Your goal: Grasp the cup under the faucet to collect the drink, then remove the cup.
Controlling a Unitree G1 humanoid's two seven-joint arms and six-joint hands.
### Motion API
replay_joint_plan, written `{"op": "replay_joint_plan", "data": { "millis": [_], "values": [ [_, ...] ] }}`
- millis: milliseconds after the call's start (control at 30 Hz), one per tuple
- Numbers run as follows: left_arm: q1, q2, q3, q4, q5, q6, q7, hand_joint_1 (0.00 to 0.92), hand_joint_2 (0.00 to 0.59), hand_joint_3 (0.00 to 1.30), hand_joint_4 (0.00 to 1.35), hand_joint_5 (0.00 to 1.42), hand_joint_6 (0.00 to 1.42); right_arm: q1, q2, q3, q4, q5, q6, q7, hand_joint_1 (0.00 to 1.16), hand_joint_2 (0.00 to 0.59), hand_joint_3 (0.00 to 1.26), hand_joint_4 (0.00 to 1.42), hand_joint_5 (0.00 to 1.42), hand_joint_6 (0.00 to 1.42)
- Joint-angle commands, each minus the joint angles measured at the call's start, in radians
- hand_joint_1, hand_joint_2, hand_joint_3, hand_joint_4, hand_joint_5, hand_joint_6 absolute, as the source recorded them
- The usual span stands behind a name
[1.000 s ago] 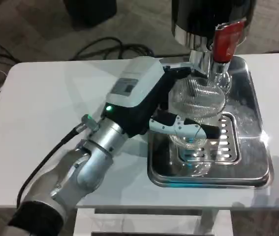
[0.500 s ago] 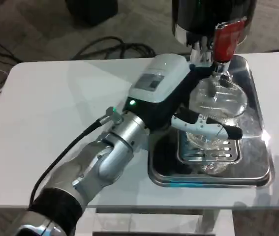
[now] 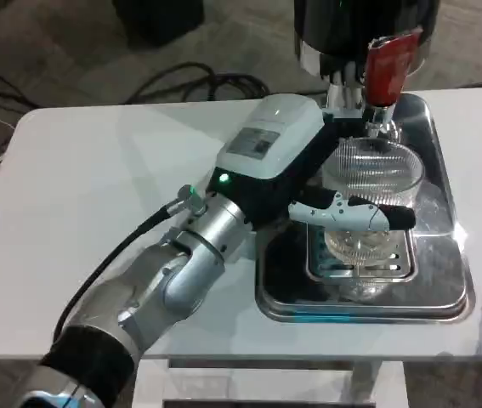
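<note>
The fingers (image 3: 355, 212) of the left hand (image 3: 309, 174) wrap around a clear ribbed cup (image 3: 368, 191), one white and black finger lying across the cup's near side about halfway up its wall, but the hand is opening to let go of the cup. The cup stands upright with its open rim facing up, directly beneath the faucet (image 3: 375, 102), whose silver spout ends just above the rim. A red tap handle (image 3: 387, 64) sits on the front of that faucet, which hangs from a dark dispenser (image 3: 364, 25) with a shiny metal band at the top of the view. Below the cup is a slotted drip grate (image 3: 364, 259), set into a polished steel tray (image 3: 445, 289) that rests on the white table (image 3: 96, 187); whether the cup's base touches the grate or is held slightly above it cannot be told. No liquid can be made out inside the cup through its ribbed wall. The hand's white back carries a small grey label, and a green light glows at the wrist where the silver left forearm (image 3: 155, 289) joins it, reaching in from the lower left. Black cables (image 3: 189, 81) lie on the carpet beyond the table's far edge.
</note>
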Motion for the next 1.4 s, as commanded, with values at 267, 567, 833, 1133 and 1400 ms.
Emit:
{"op": "replay_joint_plan", "data": {
  "millis": [267, 567, 833, 1133, 1400],
  "values": [
    [0.051, 0.054, 0.001, -0.061, 0.006, 0.006, 0.003, 0.055, 0.033, 0.57, 0.30, 0.48, 0.85, 0.015, -0.019, 0.018, -0.015, 0.010, 0.019, -0.002, 0.40, 0.421, 0.13, 0.00, 0.00, 0.16],
    [0.056, 0.061, -0.001, -0.094, 0.005, 0.037, -0.032, 0.019, 0.024, 0.37, 0.14, 0.30, 0.58, 0.012, -0.022, 0.017, -0.015, 0.020, 0.030, 0.001, 0.40, 0.426, 0.14, 0.00, 0.00, 0.16],
    [0.076, 0.069, 0.001, -0.134, 0.004, 0.050, -0.044, 0.019, 0.017, 0.34, 0.08, 0.24, 0.49, 0.016, -0.026, 0.014, -0.015, 0.031, 0.032, -0.002, 0.41, 0.428, 0.14, 0.00, 0.00, 0.16],
    [0.149, 0.105, 0.044, -0.262, -0.028, 0.031, -0.058, 0.006, 0.019, 0.33, 0.08, 0.25, 0.50, 0.016, -0.021, 0.019, -0.015, 0.033, 0.032, -0.008, 0.41, 0.429, 0.15, 0.01, 0.00, 0.16],
    [0.221, 0.152, 0.100, -0.375, -0.067, 0.027, -0.101, 0.022, 0.041, 0.33, 0.09, 0.25, 0.52, 0.010, -0.017, 0.033, -0.015, 0.030, 0.034, -0.007, 0.41, 0.434, 0.16, 0.01, 0.00, 0.16]
  ]
}}
